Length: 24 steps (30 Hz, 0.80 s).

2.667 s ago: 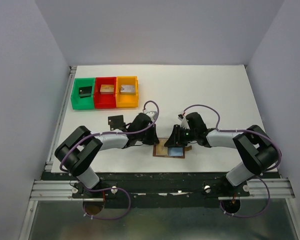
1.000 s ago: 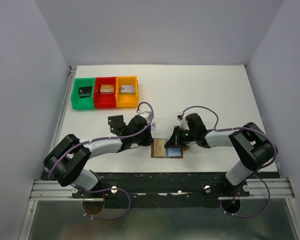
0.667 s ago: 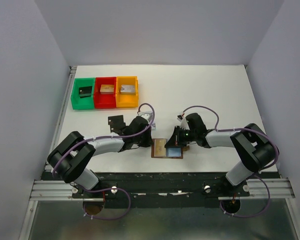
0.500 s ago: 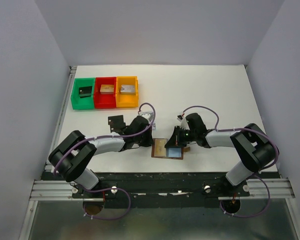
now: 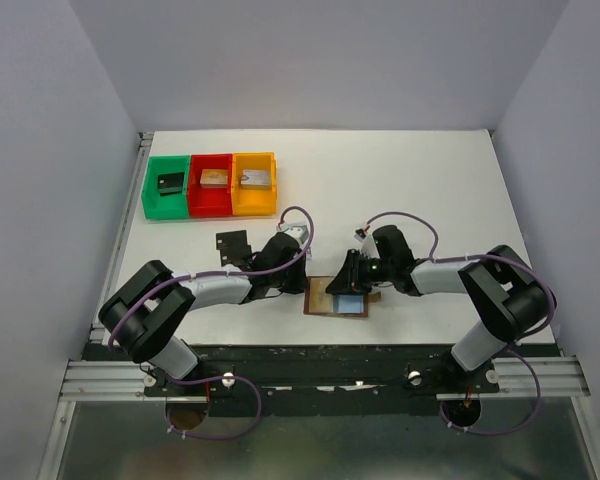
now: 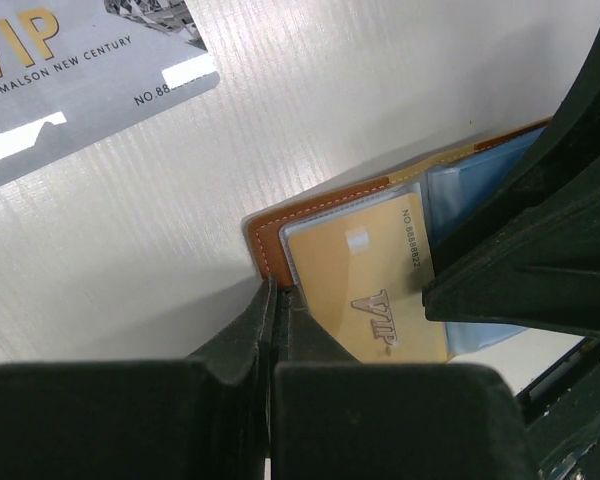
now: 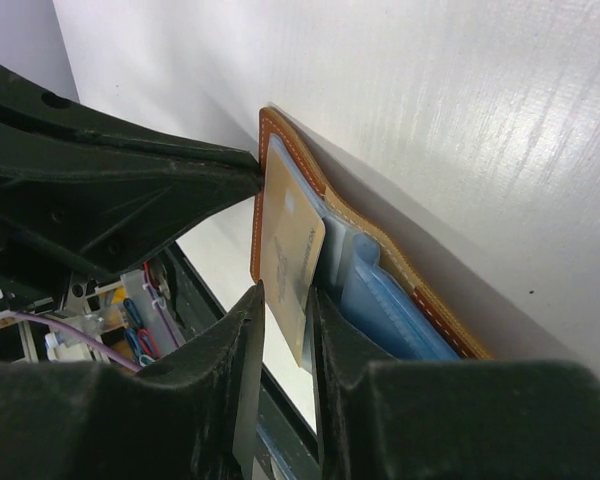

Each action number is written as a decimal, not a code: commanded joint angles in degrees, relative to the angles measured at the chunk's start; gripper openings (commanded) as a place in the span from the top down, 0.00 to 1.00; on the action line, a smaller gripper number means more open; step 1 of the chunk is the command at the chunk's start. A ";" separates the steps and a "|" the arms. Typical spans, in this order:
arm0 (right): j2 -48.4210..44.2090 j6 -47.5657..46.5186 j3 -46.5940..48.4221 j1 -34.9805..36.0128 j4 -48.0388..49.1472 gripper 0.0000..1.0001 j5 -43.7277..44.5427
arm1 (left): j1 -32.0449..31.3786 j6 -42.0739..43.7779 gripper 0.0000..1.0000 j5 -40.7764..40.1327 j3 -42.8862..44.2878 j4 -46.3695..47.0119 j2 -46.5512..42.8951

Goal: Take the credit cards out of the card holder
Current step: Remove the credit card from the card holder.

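Observation:
The brown card holder [image 5: 352,304] lies open near the table's front edge, its blue-grey lining up. A gold-tan card [image 6: 365,280] sits in its left clear pocket. My left gripper [image 5: 304,287] is shut, its tips [image 6: 276,292] pinched on the holder's brown left edge [image 6: 265,240]. My right gripper [image 5: 345,285] is open a little, its fingers on either side of the gold-tan card's edge [image 7: 290,250] without clamping it. A grey card [image 6: 70,90] lies on the table beside the holder. A black card [image 5: 232,242] lies behind my left arm.
Green [image 5: 166,186], red [image 5: 212,183] and orange [image 5: 253,182] bins stand in a row at the back left, each with cards inside. The table's front edge runs just in front of the holder.
My left gripper has stayed shut on the holder's left edge, and the holder has shifted slightly left. My right gripper has stayed at the holder.

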 commanded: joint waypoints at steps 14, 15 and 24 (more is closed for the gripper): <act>6.50 8.94 -2.98 0.04 17.10 0.66 -4.60 | -1.68 -1.85 1.00 0.81 -2.45 0.31 1.62; 6.85 9.74 -3.42 -0.04 18.68 0.66 -4.51 | -1.68 -1.94 1.00 0.81 -2.63 0.31 1.53; 5.45 12.65 -6.24 -1.10 23.44 0.64 -1.79 | -1.59 -2.20 1.00 0.46 -3.68 0.48 0.57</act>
